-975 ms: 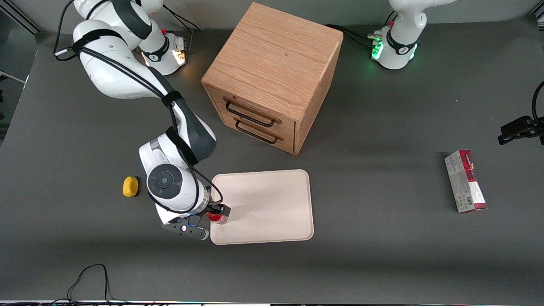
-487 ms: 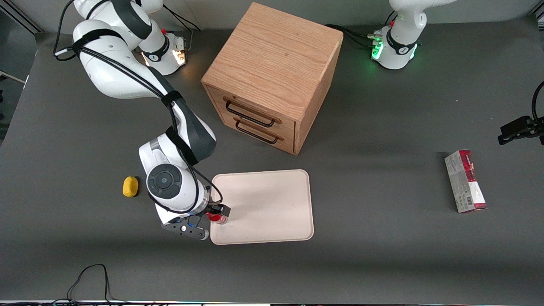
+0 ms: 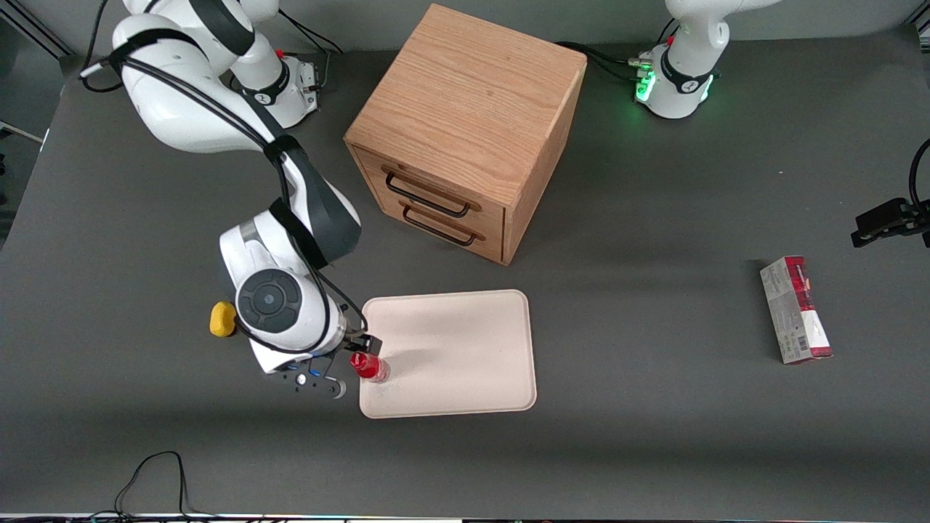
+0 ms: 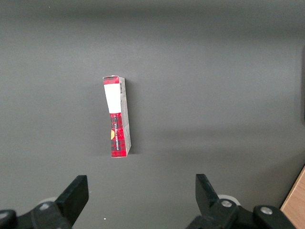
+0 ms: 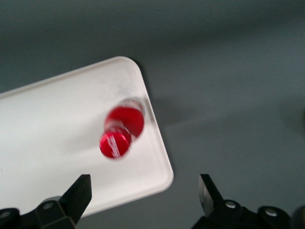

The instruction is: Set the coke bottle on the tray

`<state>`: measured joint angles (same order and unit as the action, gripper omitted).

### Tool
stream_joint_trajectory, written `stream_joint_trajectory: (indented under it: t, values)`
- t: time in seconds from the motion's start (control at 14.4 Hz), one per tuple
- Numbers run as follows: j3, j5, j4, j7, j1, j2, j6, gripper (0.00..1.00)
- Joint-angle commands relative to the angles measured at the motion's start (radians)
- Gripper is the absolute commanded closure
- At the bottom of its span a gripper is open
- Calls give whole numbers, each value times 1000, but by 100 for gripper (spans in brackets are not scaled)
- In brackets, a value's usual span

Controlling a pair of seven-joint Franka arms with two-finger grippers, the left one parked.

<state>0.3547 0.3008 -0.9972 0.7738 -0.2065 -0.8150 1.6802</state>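
- Since the earlier frames the gripper (image 3: 354,361), already open, has risen a little, and the working arm has shifted slightly toward the yellow lump (image 3: 222,319), which it now partly covers.
- One coke bottle stands upright on the tray (image 3: 465,341), close to the corner at the working arm's end of the table and nearest the front camera; the wrist view shows its red cap (image 5: 115,144) from above, inside the rim.
- One tray lies flat on the table in front of the drawer cabinet (image 3: 465,131), bare apart from the bottle.
- Above the bottle, the gripper hangs with its fingers (image 5: 78,193) spread wide and nothing between them.
- Judged from this, the placing is done: the bottle rests on the tray unsupported. Only clearing the arm away seems left.
- Other things: one yellow lump beside the arm, one cabinet with two drawers, one red-and-grey carton (image 3: 795,309) toward the parked arm's end.
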Motion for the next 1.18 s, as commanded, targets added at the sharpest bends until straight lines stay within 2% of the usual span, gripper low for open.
stream_joint_trajectory:
  t: [0.0, 0.28, 0.42, 0.63, 0.84, 1.11]
  values:
    - [-3, -77, -252, -98, 68, 211, 0, 0]
    - [-10, -189, -557, -296, 177, 480, 48, 0]
    - [-28, -221, -723, -382, 212, 621, 102, 0]
    - [-193, -336, -903, -624, 184, 828, 127, 0]
    - [-409, -342, -1003, -723, 58, 968, 115, 0]
    - [-425, -333, -930, -732, 58, 965, 43, 0]
